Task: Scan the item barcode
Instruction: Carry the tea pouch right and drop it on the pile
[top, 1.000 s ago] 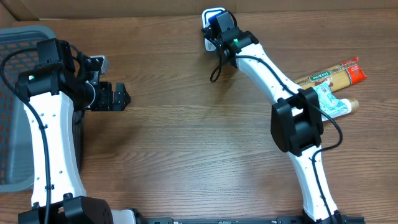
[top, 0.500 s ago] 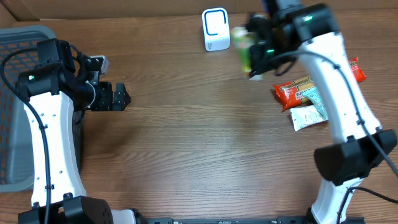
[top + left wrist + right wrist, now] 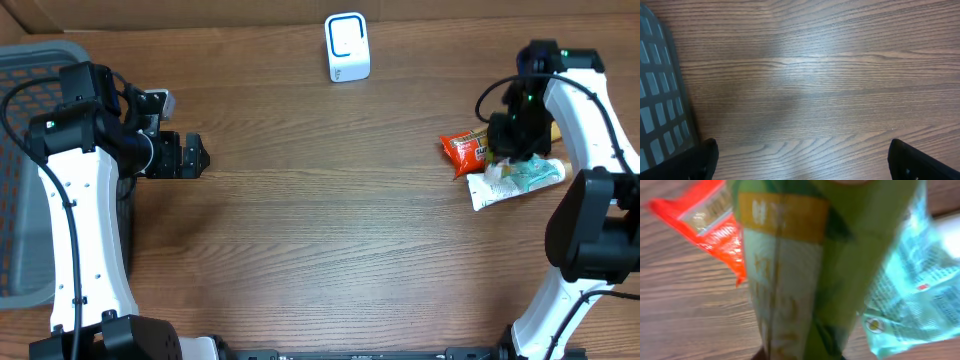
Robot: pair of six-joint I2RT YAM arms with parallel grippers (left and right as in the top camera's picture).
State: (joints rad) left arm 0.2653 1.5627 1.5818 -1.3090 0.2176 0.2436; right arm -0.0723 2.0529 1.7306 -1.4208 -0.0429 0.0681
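1. The green packet (image 3: 800,280) fills the right wrist view, right at the right pincer (image 3: 511,143). It is at the heap on the right of the counter (image 3: 320,240), between the orange packet (image 3: 462,150) and the teal packet (image 3: 527,178). We cannot tell whether it rests on them or is lifted.
2. Right pincer: the fingers are hidden by the packet, and by the arm from overhead. We cannot tell whether it is gripping or loose.
3. The scanner (image 3: 347,47) stands at the far edge, well apart from the packet, with nothing in front of it.
4. The left pincer (image 3: 198,156) is spread wide and empty, near the basket (image 3: 38,50). It is idle.
5. Progress: we judge that no scan is underway at this instant. The pictures show that this packet has already been brought to the scanner. We see no barcode on the visible face.
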